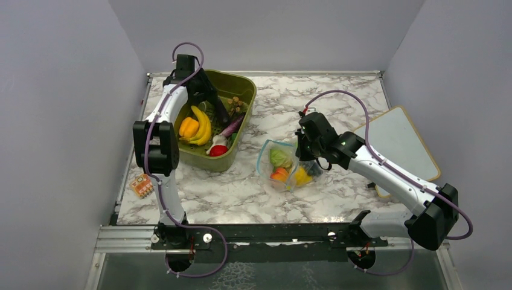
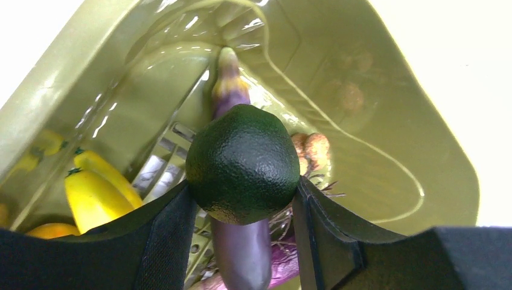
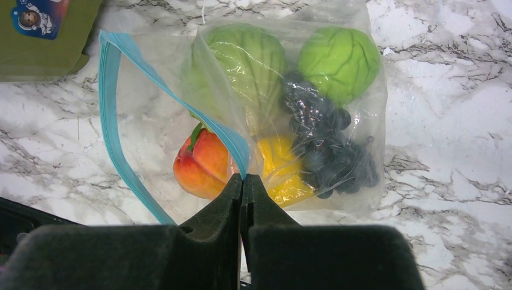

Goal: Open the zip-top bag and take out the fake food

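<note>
Zip-top bag (image 3: 154, 103): clear, teal-zippered, mouth open

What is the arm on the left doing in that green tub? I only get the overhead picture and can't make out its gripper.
Observer: Its wrist camera shows the left gripper clamped on a dark green fruit, round and pebbly, with a purple eggplant behind it in the tub.
Visitor: And the other arm, at the bag?
Observer: The right gripper is shut on the zip-top bag, pinching its blue zipper strip; the mouth gapes.
Visitor: Anything near the opening?
Observer: A peach sits between the two zipper edges, beside that gripper.
</note>
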